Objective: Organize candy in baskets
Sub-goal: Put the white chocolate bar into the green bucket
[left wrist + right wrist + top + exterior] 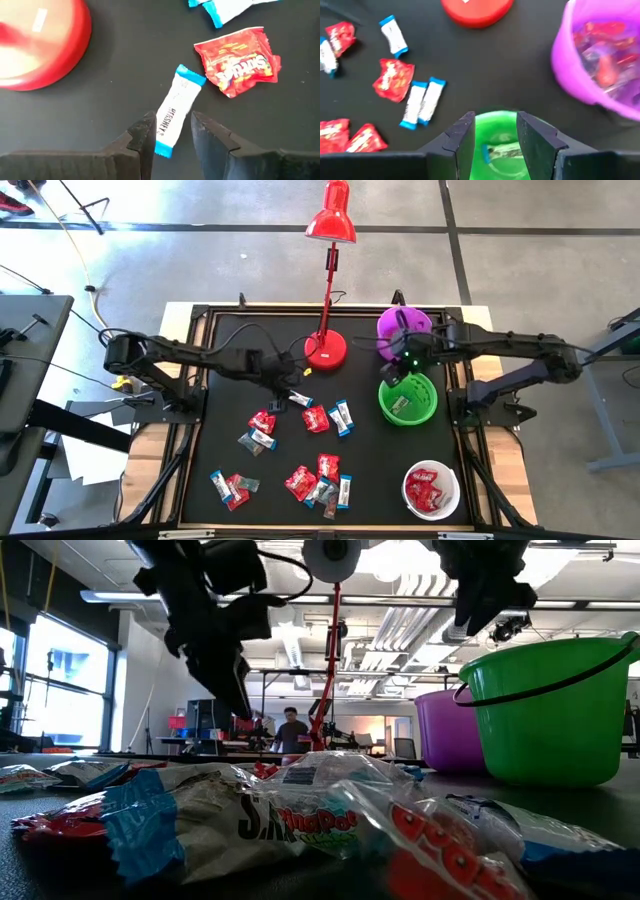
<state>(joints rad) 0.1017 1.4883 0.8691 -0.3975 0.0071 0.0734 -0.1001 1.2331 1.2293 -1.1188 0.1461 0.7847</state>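
Blue-white candy point(172, 118) between parted left hand point(170, 131); right hand point(495, 131) parted over green basket point(408, 399).

Bright, even light falls from overhead, with faint shadows on the black desk point(230, 385). In the low view, ceiling lights flare white along the top, and the nearest candy point(300, 830) is blurred. In the right wrist view, the purple basket point(600, 55) is smeared at the right edge.
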